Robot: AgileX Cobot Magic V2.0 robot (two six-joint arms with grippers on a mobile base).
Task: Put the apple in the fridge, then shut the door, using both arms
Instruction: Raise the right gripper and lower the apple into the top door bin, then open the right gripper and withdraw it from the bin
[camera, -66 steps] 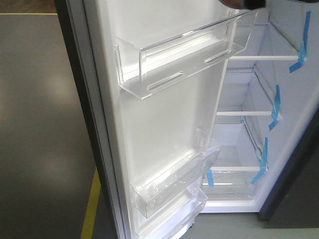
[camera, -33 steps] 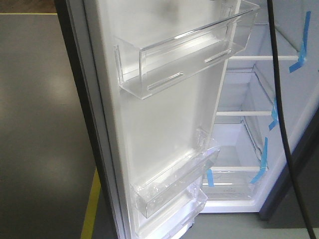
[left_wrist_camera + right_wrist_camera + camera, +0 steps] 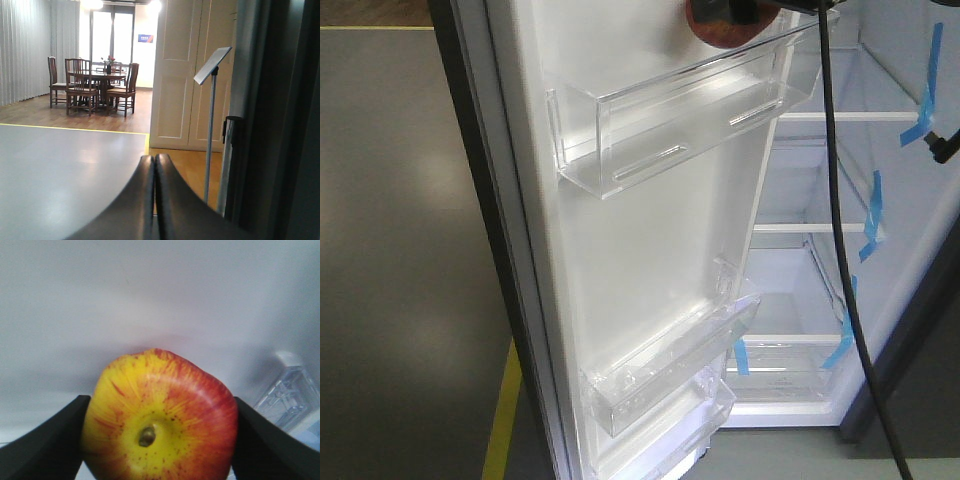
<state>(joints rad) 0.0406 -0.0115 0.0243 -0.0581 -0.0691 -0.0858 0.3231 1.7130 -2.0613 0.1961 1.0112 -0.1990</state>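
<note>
I am holding the apple (image 3: pixel 160 415) clamped in my right tool (image 3: pixel 157 450), at 12 o'clock in the front view, before the open door (image 3: pixel 650 240). My left tool (image 3: pixel 154 195) is pinching shut, empty. The placing step is running, I judge. The next move calls for shifting slightly down, into the door's top clear bin.

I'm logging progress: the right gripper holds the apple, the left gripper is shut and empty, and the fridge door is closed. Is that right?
Not quite. The door is open: the front view shows its white inside and clear bins, with the fridge shelves beyond. The rest is right: the right gripper holds the apple, and the left gripper is shut and empty.
</note>
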